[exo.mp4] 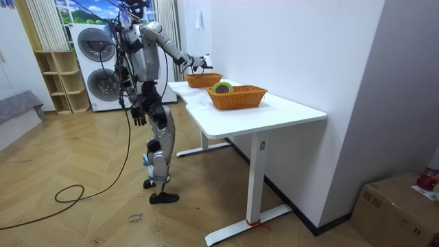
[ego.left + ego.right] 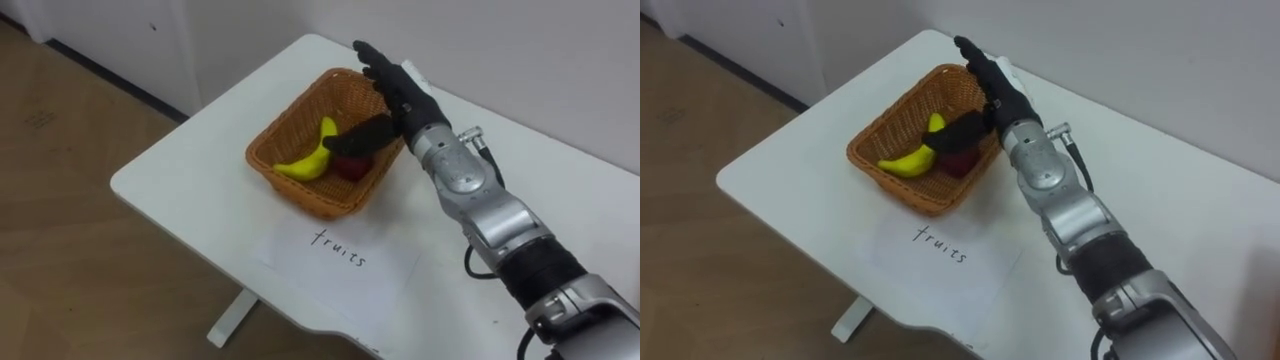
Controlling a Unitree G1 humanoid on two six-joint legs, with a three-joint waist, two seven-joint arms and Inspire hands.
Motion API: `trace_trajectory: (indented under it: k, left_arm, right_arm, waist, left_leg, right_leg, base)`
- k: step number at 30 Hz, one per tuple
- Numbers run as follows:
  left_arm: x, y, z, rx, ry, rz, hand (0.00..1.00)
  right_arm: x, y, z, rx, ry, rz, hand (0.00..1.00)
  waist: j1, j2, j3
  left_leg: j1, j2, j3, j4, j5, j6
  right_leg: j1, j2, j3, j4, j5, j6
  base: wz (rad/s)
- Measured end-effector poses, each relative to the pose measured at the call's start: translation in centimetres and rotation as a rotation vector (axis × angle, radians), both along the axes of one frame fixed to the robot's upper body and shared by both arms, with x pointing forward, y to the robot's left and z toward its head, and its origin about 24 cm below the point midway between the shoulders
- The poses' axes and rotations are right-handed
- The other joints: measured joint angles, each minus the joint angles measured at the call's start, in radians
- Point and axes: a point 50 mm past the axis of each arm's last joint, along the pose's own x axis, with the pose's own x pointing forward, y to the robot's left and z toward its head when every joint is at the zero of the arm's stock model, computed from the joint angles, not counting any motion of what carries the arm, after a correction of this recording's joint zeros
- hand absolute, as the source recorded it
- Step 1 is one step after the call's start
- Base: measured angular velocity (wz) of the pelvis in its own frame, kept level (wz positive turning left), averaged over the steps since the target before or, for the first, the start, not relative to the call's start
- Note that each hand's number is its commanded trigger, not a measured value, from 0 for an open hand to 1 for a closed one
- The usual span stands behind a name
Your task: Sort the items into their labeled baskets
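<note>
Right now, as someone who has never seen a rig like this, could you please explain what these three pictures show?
This is a humanoid robot standing at the end of a white table. Two pictures come from cameras in its head, looking down. The third is from a camera standing in the room. Its right hand hovers open over a wicker basket, holding nothing. In the basket lie a banana and a red fruit. A labelled sheet of paper lies in front of it. The room view shows a second basket with a roll of tape, and the left hand hanging at its side.
</note>
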Motion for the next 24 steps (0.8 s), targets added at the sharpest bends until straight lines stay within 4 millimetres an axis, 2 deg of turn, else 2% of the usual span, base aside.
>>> trace_trajectory:
  k: [5, 7, 11, 12, 13, 14, 16, 18, 24]
  left_arm:
    - [-0.1, 0.1, 0.0, 0.002, 0.002, 0.005, 0.0]
    - [-0.3, 0.1, 0.0, 0.001, 0.005, 0.012, 0.0]
    - [-0.4, 0.1, 0.0, -0.001, 0.005, 0.022, 0.0]
    - [-0.4, 0.1, 0.0, 0.0, 0.002, 0.028, 0.0]
    - [-0.4, 0.3, 0.0, -0.002, -0.002, 0.041, 0.0]
    - [-0.5, 0.3, 0.1, -0.002, -0.001, 0.046, 0.0]
    - [-0.5, 0.6, 0.1, 0.003, -0.004, 0.058, 0.0]
    - [-0.7, 0.7, 0.1, 0.004, -0.007, 0.055, 0.0]
    - [-0.4, 0.8, 0.2, 0.007, -0.025, 0.047, 0.0]
  right_arm:
    - [0.3, -0.7, 1.4, 0.051, -0.051, -0.049, 0.0]
    - [0.3, -0.8, 2.1, 0.07, -0.077, -0.053, 0.0]
    - [0.3, -1.2, 3.7, 0.123, -0.132, -0.053, 0.0]
    - [0.0, -1.5, 4.5, 0.136, -0.164, -0.05, 0.0]
    - [-0.4, -2.0, 5.3, 0.155, -0.203, -0.051, 0.0]
    - [-0.5, -2.3, 5.6, 0.168, -0.218, -0.053, 0.0]
    - [-1.0, -3.7, 6.6, 0.2, -0.262, -0.075, 0.0]
    - [-1.4, -4.5, 6.8, 0.204, -0.275, -0.09, 0.0]
    - [-2.2, -6.3, 6.5, 0.211, -0.291, -0.153, 0.0]
  waist:
    - [-0.02, -0.004, -0.0028]
    - [-0.037, -0.006, -0.0046]
    - [-0.074, -0.004, -0.0028]
    - [-0.084, -0.008, -0.0081]
    - [-0.093, -0.011, -0.01]
    - [-0.102, -0.004, -0.0064]
    - [-0.116, -0.001, -0.0086]
    - [-0.138, 0.002, -0.0079]
    - [-0.199, 0.0, -0.014]
  left_leg:
    - [0.013, 0.0, -0.001, -0.002, 0.0, 0.0]
    - [0.014, 0.001, 0.004, -0.002, 0.0, 0.0]
    - [0.013, 0.0, 0.005, 0.0, 0.0, 0.0]
    - [0.01, 0.001, 0.008, 0.001, 0.0, 0.0]
    - [0.012, 0.001, 0.011, 0.002, 0.0, 0.0]
    - [0.015, 0.001, 0.017, 0.001, 0.0, 0.0]
    - [0.03, 0.003, 0.032, -0.004, 0.0, 0.0]
    - [0.043, 0.003, 0.036, -0.011, 0.0, 0.0]
    - [0.042, 0.016, 0.084, -0.024, -0.001, 0.0]
  right_leg:
    - [0.014, 0.002, 0.002, 0.0, 0.0, 0.0]
    - [0.014, 0.001, 0.006, 0.0, 0.0, 0.0]
    - [0.012, 0.003, 0.018, 0.0, 0.0, 0.0]
    - [0.006, 0.002, 0.029, 0.001, 0.0, 0.0]
    - [0.007, 0.003, 0.034, 0.001, 0.0, 0.0]
    - [0.009, 0.003, 0.039, 0.001, 0.0, 0.0]
    - [0.015, 0.003, 0.06, 0.001, 0.0, 0.0]
    - [0.022, 0.003, 0.068, 0.002, 0.0, 0.001]
    - [-0.008, 0.017, 0.116, 0.017, 0.004, -0.005]
  base:
    - [0.0]
    - [-0.05]
    - [-0.02]
    - [-0.05]
    - [-0.07]
    - [-0.13]
    - [-0.16]
    - [-0.13]
    - [-0.22]
